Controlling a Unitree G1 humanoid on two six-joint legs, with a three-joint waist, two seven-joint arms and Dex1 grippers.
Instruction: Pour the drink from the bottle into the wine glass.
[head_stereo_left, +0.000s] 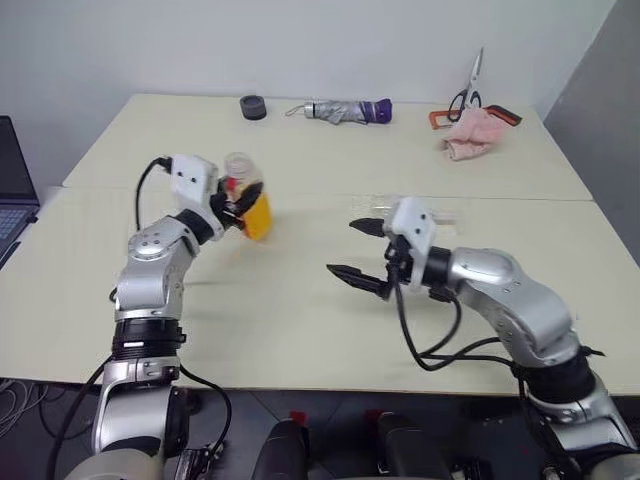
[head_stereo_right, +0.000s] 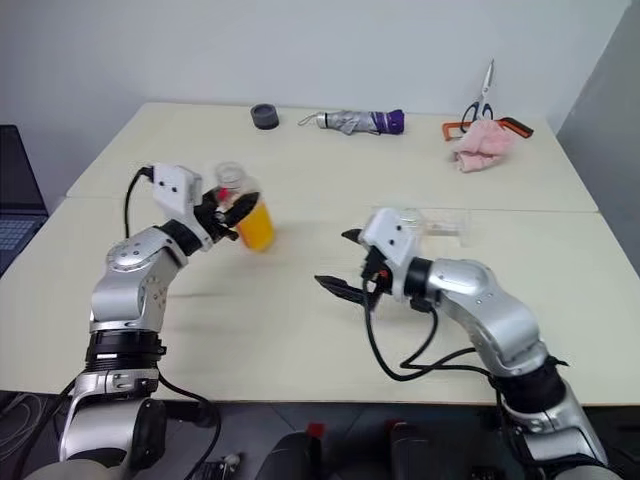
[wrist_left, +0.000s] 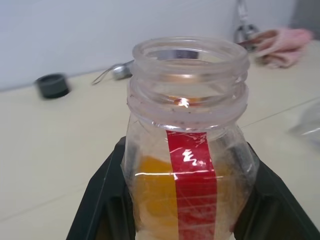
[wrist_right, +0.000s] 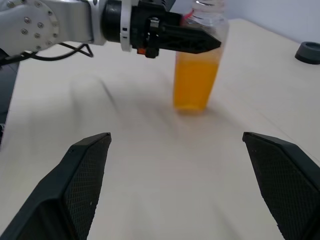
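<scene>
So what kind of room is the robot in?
Probably an office or a lab workroom, not a kitchen. Two plain cream tables stand pushed together against a bare white wall, a laptop sits off to one side, and odd bits like scissors and a folded umbrella lie at the back.

Clear glossy plastic bottle (wrist_left: 187, 145), matt smooth cream table (head_stereo_left: 300, 300), soft pink cloth (head_stereo_left: 472, 135).
</scene>
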